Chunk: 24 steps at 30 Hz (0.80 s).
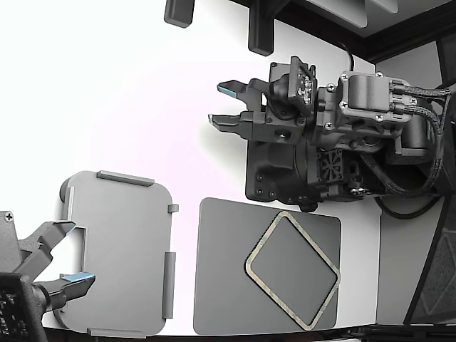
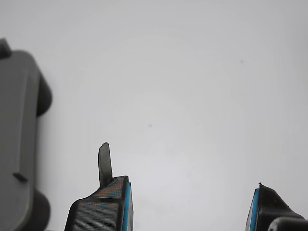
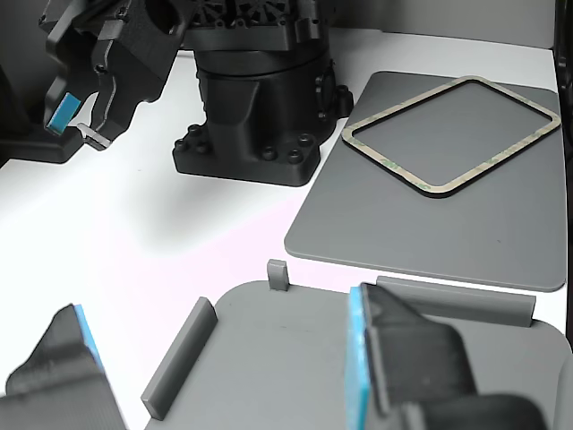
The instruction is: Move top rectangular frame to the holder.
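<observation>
The top rectangular frame (image 1: 265, 239), a thin pale mottled outline with an open centre, lies turned like a diamond on the dark grey mat (image 1: 221, 285) at the exterior view's lower right. It also shows in the other view (image 3: 407, 107). The holder (image 1: 121, 242), a light grey tray with raised tabs, lies at the exterior view's lower left and shows in the wrist view (image 2: 14, 120). My gripper (image 1: 224, 105) is open and empty above the white table, well away from both. It also shows in the wrist view (image 2: 187, 211) and the other view (image 3: 81, 116).
A second arm's open gripper (image 1: 60, 256) reaches over the holder's left edge from the exterior view's lower left corner. My arm's black base (image 1: 285, 171) stands just behind the mat. The white table (image 1: 128, 92) spreads between my gripper and the holder.
</observation>
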### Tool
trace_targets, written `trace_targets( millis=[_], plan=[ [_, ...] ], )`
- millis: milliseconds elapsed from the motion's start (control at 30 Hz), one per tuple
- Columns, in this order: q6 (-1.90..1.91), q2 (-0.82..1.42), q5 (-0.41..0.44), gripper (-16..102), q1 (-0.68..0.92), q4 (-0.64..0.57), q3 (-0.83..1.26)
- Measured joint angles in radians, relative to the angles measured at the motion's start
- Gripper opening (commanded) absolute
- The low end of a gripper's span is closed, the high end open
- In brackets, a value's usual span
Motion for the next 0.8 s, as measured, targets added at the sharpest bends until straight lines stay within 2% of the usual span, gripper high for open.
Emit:
trace_targets(
  millis=[100,433,533,800],
  plan=[
    [-0.012,0.000,-0.025,98,0.000,0.000,0.000],
    [-0.012,-0.023,-0.018,93,0.000,-0.002,-0.040],
    [-0.025,-0.052,-0.023,100,0.000,-0.009,-0.086],
    [-0.066,-0.204,-0.064,100,0.035,-0.028,-0.204]
  ],
)
